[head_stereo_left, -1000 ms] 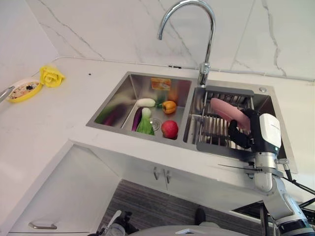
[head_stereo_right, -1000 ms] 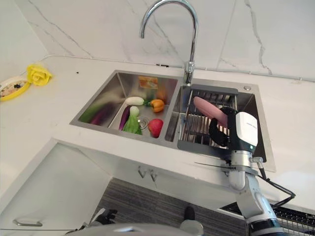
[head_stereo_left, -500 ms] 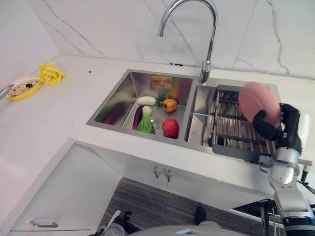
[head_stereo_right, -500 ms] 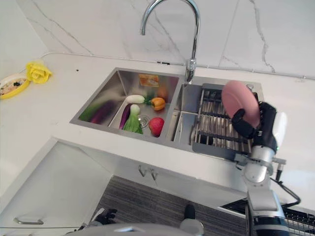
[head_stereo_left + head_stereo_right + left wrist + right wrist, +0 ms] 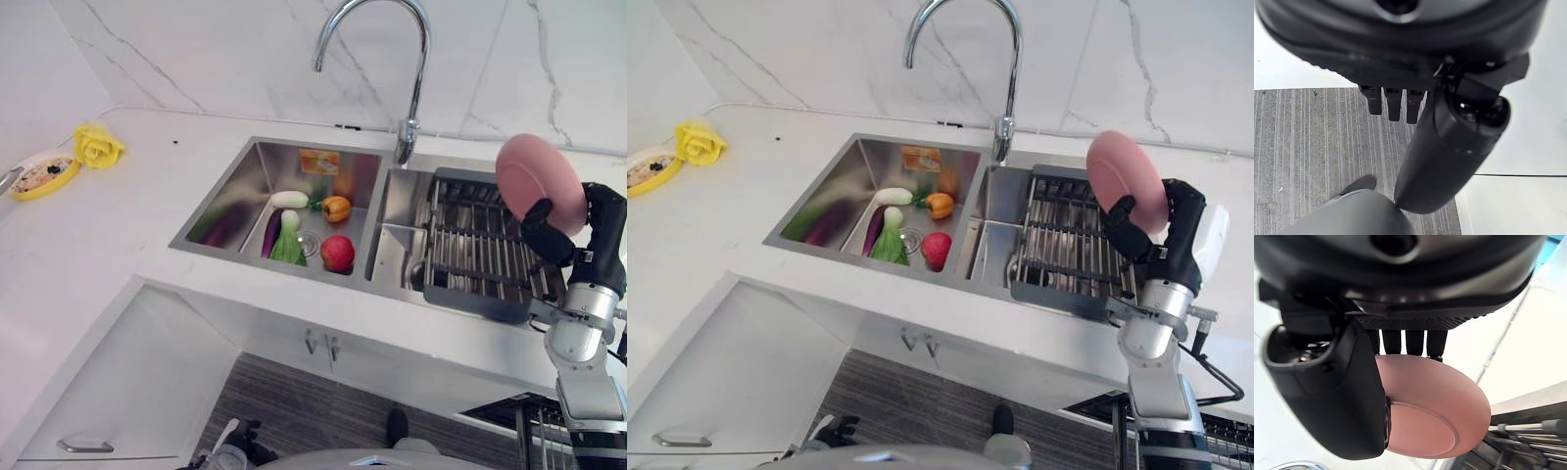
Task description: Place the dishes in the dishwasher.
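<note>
Pink plate (image 5: 538,179): held up at the right of the frame, above the right end of the dish rack (image 5: 480,250), tilted on edge; its lower rim is hidden behind the hand.
Right hand (image 5: 573,233): at the right of the frame, fingers (image 5: 1408,342) behind the plate and thumb across its front, pinching it; the fingertips are hidden by the plate in the wrist view.
Left hand (image 5: 1400,58): seen from its wrist camera over a grey striped floor (image 5: 1303,142); fingers hang straight and close together, holding nothing.
Dish rack: sits in the right basin of the sink (image 5: 257,157), mid right of the frame; its right end is partly covered by the plate and hand.
Left basin: centre of the frame, holds an eggplant (image 5: 272,235), a green leafy vegetable (image 5: 289,247), a red apple (image 5: 338,254), an orange pepper (image 5: 336,209) and a pale vegetable (image 5: 290,202); reflections on the steel wall are hard to tell from real things.
Faucet (image 5: 404,78): top centre, arching over the sink.
Worktop (image 5: 98,235): white; at upper left lie a yellow flower (image 5: 100,149) and a yellow dish (image 5: 45,177), cut off by the frame edge.
</note>
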### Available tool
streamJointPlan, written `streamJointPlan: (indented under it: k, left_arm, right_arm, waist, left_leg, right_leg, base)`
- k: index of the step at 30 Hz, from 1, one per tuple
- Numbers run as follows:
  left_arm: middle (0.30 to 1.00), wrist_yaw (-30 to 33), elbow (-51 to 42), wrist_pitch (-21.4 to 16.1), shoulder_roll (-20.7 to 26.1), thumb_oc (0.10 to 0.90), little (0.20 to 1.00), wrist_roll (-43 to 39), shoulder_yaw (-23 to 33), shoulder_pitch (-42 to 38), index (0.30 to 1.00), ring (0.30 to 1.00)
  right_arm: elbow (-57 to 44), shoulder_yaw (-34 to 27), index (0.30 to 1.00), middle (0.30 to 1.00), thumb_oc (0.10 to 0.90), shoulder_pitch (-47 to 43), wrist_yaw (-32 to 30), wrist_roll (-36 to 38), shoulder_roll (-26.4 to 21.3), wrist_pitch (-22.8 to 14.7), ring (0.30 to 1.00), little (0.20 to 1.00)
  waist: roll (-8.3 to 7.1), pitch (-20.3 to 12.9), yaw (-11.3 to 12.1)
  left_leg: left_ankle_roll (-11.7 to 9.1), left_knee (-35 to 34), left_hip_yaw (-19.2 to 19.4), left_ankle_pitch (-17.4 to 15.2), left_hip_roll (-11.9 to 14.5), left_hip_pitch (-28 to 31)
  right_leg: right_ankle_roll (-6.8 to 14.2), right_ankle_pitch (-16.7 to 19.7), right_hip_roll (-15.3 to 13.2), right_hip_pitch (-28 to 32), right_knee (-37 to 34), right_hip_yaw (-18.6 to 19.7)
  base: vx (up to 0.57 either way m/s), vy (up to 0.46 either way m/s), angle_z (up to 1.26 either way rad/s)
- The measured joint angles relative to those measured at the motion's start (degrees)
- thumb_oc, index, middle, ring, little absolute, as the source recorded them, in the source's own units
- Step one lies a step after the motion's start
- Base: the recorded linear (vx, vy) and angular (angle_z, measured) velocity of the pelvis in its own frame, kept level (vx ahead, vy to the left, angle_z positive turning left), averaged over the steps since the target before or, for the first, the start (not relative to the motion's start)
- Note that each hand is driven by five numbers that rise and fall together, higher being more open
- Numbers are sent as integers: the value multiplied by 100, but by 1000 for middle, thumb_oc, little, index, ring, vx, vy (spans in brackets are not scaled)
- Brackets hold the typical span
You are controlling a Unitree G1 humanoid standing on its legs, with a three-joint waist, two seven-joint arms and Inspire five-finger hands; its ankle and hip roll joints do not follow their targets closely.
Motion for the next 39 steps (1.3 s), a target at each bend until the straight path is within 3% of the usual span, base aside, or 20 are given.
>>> streamJointPlan:
  k: [9, 13, 14, 15, 16, 17, 18, 20, 21, 22, 23, 25, 26, 27, 28, 30, 32, 34, 38, 39]
  left_arm:
    - [900, 13, 2, -8, 90, 800, 900, 6, 10, -81, 900, 900]
    - [900, -7, 91, -32, 265, 800, 900, 9, 11, -202, 900, 900]
    - [900, -12, 266, -120, 456, 800, 900, 43, 74, -302, 900, 900]
    - [900, -32, 406, -120, 547, 800, 900, 144, 106, -404, 900, 900]
    - [900, -49, 515, -121, 619, 800, 900, 252, 128, -468, 900, 900]
    - [900, -67, 638, -124, 687, 800, 900, 349, 147, -555, 900, 900]
    - [900, -72, 669, -123, 718, 800, 900, 452, 220, -572, 900, 900]
    - [900, -88, 675, -130, 782, 800, 900, 506, 205, -581, 900, 900]
    - [900, -94, 697, -127, 817, 800, 900, 509, 207, -573, 900, 900]
    - [900, -99, 712, -115, 789, 800, 900, 511, 185, -512, 900, 900]
    - [900, -95, 700, -122, 858, 800, 900, 510, 186, -473, 900, 900]
    - [900, -102, 736, -117, 959, 800, 900, 484, 262, -431, 900, 900]
    - [900, -95, 606, -105, 911, 800, 900, 444, 428, -430, 900, 900]
    - [900, -114, 563, -128, 850, 800, 900, 439, 420, -432, 900, 900]
    - [900, -101, 481, -145, 690, 800, 900, 380, 453, -396, 900, 900]
    - [900, -87, 551, -79, 655, 800, 900, 344, 451, -389, 900, 900]
    - [900, -84, 561, -87, 706, 800, 900, 279, 455, -192, 900, 900]
    - [900, -66, 704, -79, 647, 800, 900, 249, 460, -141, 900, 900]
    - [900, -36, 809, 3, 688, 800, 900, 255, 376, -22, 900, 900]
    - [900, -51, 780, 10, 695, 800, 900, 263, 221, 6, 900, 900]
  right_arm:
    - [-628, -937, 300, 300, 400, 173, -117, -816, -547, -254, 300, 300]
    - [-577, -1062, 300, 300, 400, 331, -263, -1131, -504, -243, 300, 300]
    - [-467, -900, 300, 300, 400, 293, -260, -1406, -502, -234, 300, 300]
    - [-391, -851, 300, 300, 400, 349, -271, -1528, -516, -246, 300, 300]
    - [-241, -804, 300, 300, 400, 368, -274, -1695, -519, -257, 300, 300]
    - [-52, -782, 300, 300, 400, 447, -296, -1850, -512, -215, 300, 300]
    - [178, -785, 300, 300, 400, 536, -304, -1908, -496, -117, 300, 300]
    - [483, -795, 300, 300, 400, 584, -343, -2104, -595, -4, 300, 300]
    - [707, -685, 300, 300, 400, 618, -343, -2382, -862, 34, 300, 300]
    - [738, -567, 300, 300, 400, 677, -319, -2557, -1033, 87, 300, 300]
    - [681, -564, 300, 300, 400, 714, -289, -2683, -1084, 58, 300, 300]
    - [743, -346, 300, 300, 400, 595, -312, -2913, -1088, 26, 300, 300]
    - [750, -140, 300, 300, 400, 370, -171, -3049, -1176, 135, 300, 300]
    - [741, -142, 300, 300, 400, 309, -168, -3111, -1251, 152, 300, 300]
    - [764, -94, 300, 300, 400, 34, -109, -3277, -1488, 238, 300, 300]
    - [640, -86, 300, 300, 400, 394, -61, -3466, -1490, 285, 300, 300]
    - [584, 11, 300, 300, 400, 395, -24, -3592, -1491, 293, 300, 300]
    - [378, 6, 300, 300, 400, 382, -25, -3645, -1563, 339, 300, 300]
    - [-105, 13, 300, 300, 400, 342, -43, -3644, -1755, 390, 300, 300]
    - [-142, 18, 300, 300, 400, 342, -34, -3647, -1862, 383, 300, 300]
  waist:
    - [-182, 84, -52]
    - [-542, 164, -256]
    - [-836, 247, -258]
    - [-978, 300, -314]
    - [-1053, 343, -338]
    - [-1095, 344, -454]
    - [-1035, 358, -493]
    - [-945, 337, -364]
    - [-882, 321, -187]
    - [-788, 269, -55]
    - [-858, 173, 38]
    - [-1051, 249, 127]
    - [-1175, 241, 312]
    - [-1177, 232, 293]
    - [-932, 245, 476]
    - [-761, 185, 389]
    - [-755, 126, 356]
    - [-685, 36, 334]
    - [-816, -156, 170]
    - [-711, -202, 128]
  left_leg:
    - [-17, -2, 178, 12, -192, -90]
    - [22, 5, 508, 35, -422, -218]
    - [27, 16, 1033, 38, -532, -266]
    - [55, 37, 1229, 33, -563, -297]
    - [89, 57, 1363, 44, -530, -336]
    - [126, 67, 1419, 52, -454, -409]
    - [154, 53, 1496, 54, -321, -372]
    - [157, 59, 1802, 57, -118, -398]
    - [150, 78, 2158, 60, 55, -348]
    - [143, 97, 2201, 67, 138, -340]
    - [99, 151, 2183, 74, 175, -343]
    - [-121, 1228, 2241, -120, 325, -779]
    - [173, 1271, 1993, -327, 10, -1256]
    - [349, 787, 1910, -180, -190, -1380]
    - [171, 238, 2040, 578, -177, -1425]
    - [7, 555, 2158, 439, 169, -1274]
    - [-165, 775, 2395, 273, 458, -1077]
    - [-225, 792, 2590, 233, 611, -904]
    - [-222, 1472, 2519, 323, 884, -823]
    - [-252, 1366, 2500, 407, 886, -804]
  right_leg:
    - [47, 159, -120, -210, 31, 197]
    - [52, 309, -181, -681, 260, 487]
    - [37, 637, -155, -1023, 258, 544]
    - [132, 882, -146, -1090, 129, 538]
    - [452, 1084, -134, -1140, 2, 487]
    - [597, 949, -164, -1159, -2, 217]
    - [732, 719, -186, -1072, 38, -121]
    - [625, 359, -389, -1029, 496, -527]
    - [604, -84, -673, -916, 1228, -956]
    - [394, -247, -775, -839, 1567, -1091]
    - [292, -188, -783, -592, 1385, -1060]
    - [-184, -93, -681, -198, 699, -1103]
    - [-157, 162, -781, -284, 295, -854]
    - [-5, 291, -752, -253, 7, -782]
    - [57, -48, -630, -393, 8, -777]
    - [22, -421, -493, -236, 297, -1019]
    - [-89, -629, -300, -133, 373, -1002]
    - [-162, -642, -147, -60, 360, -931]
    - [-345, -623, 75, 381, 47, -545]
    - [-305, -661, 124, 431, 44, -548]
  base:
    - [-77, 108, -10]
    - [-229, 91, -59]
    - [-264, -13, -147]
    - [-201, -26, -150]
    - [-138, -11, -64]
    - [-161, -12, -42]
    - [-230, -13, -41]
    - [-190, -18, -75]
    - [-172, -46, -103]
    - [-192, -65, -113]
    - [-194, -63, -78]
    - [-147, -140, -70]
    - [-151, -189, -77]
    - [-85, -275, -131]
    - [19, -150, -79]
    - [42, -231, -50]
    - [53, -184, -58]
    - [20, -154, -79]
    - [18, -139, -51]
    - [1, -127, -7]
